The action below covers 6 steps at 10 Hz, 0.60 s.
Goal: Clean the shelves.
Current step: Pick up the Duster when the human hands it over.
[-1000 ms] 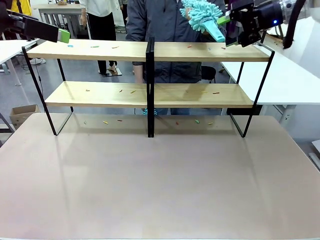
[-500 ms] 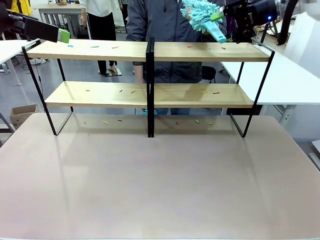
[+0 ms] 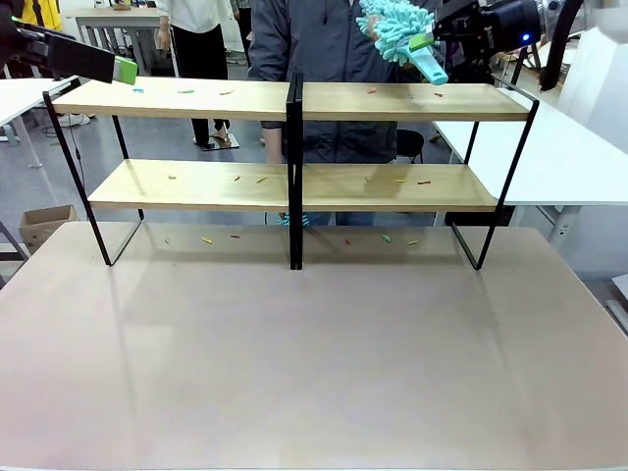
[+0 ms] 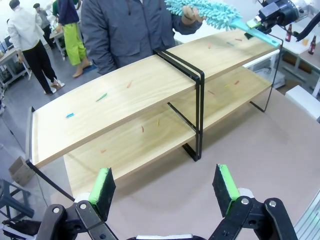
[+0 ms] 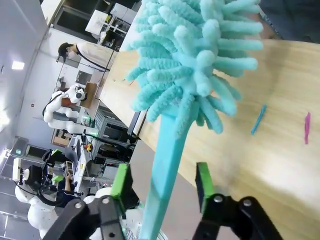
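Note:
The shelves [image 3: 196, 99] stand across the far half of the table, with small coloured scraps on their wooden boards [image 4: 125, 105]. A person behind them holds a teal fluffy duster [image 3: 396, 24] by its head above the upper right board [image 5: 280, 150]. My right gripper [image 3: 429, 47] is at the duster's handle [image 5: 165, 170]. The handle lies between its green pads [image 5: 122, 181], which stand apart with a gap on each side. My left gripper [image 4: 164, 186] is open and holds nothing. It hovers high at the shelves' left end [image 3: 123, 71].
Small scraps [image 3: 221, 238] lie on the beige table [image 3: 314, 373] under the rack. White tables [image 3: 559, 157] stand to the right and far left. A cardboard box [image 3: 44, 224] sits on the floor at the left. Other people stand behind.
My right gripper has slid left along the top shelf until its fingers straddle the duster's handle. The duster and my left arm have hardly moved.

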### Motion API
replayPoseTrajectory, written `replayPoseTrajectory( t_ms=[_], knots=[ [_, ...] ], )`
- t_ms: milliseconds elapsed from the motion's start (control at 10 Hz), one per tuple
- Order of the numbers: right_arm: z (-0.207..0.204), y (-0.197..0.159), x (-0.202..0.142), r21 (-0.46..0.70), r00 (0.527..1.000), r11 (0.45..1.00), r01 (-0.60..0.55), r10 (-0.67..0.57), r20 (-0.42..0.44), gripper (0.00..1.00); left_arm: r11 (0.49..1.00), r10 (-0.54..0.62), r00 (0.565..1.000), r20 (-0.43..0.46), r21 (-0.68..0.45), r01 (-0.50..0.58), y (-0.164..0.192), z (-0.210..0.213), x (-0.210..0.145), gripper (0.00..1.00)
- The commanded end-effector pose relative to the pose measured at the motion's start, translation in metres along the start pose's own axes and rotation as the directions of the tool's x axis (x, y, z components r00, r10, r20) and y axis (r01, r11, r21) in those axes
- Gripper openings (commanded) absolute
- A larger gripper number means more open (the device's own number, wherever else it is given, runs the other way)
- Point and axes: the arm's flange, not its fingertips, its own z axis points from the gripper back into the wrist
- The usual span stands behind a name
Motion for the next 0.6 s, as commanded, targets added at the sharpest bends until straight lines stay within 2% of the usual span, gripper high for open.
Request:
replayPoseTrajectory(
  t_ms=[0,500],
  knots=[
    [-0.0009,-0.0009,0.0007,0.028,1.0,0.999,-0.021,0.02,0.018,0.0,1.0,0.002,1.0,0.005,-0.003,-0.002,0.0003,-0.0001,-0.0003,1.0],
    [0.0037,0.0027,-0.0028,0.038,1.0,0.999,-0.027,0.027,0.007,0.0,1.0,0.002,1.0,0.005,-0.003,-0.002,0.0003,-0.0001,-0.0003,1.0]
  ],
)
